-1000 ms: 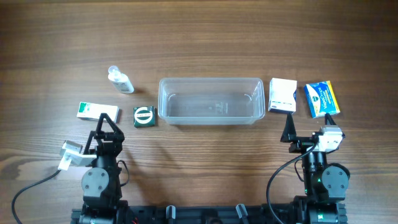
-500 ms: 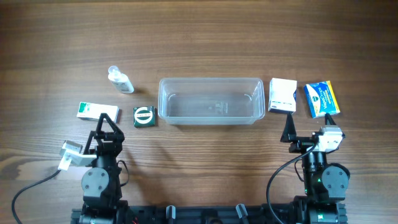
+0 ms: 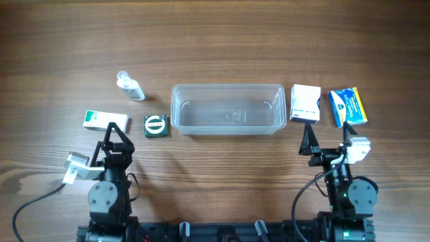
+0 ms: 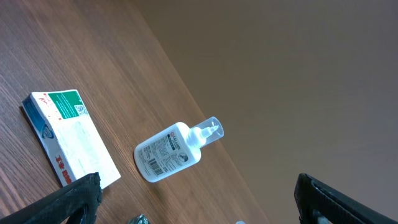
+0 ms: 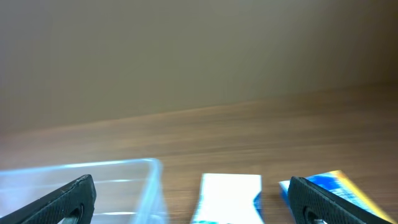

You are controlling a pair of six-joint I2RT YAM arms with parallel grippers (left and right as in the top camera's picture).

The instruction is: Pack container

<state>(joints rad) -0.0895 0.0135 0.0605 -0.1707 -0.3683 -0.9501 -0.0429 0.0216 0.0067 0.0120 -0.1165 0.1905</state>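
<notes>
The clear plastic container (image 3: 227,87) stands empty at the table's middle; its right end shows in the right wrist view (image 5: 74,180). My left gripper (image 3: 115,138) is open and empty near the front, just in front of a white and green box (image 3: 105,120). In the left wrist view its jaws (image 4: 199,205) frame that box (image 4: 68,137) and a small clear bottle (image 4: 177,149). My right gripper (image 3: 326,138) is open and empty, in front of a white box (image 3: 306,103) and a blue and yellow box (image 3: 348,107). Its jaws (image 5: 189,199) face the white box (image 5: 229,198).
The small clear bottle (image 3: 130,87) lies to the left of the container. A dark green box with a round mark (image 3: 156,126) sits by the container's front left corner. The blue and yellow box (image 5: 333,190) lies at the far right.
My right gripper has shifted slightly to the left, and its wrist view is blurred. The left arm and all the objects have not moved.
</notes>
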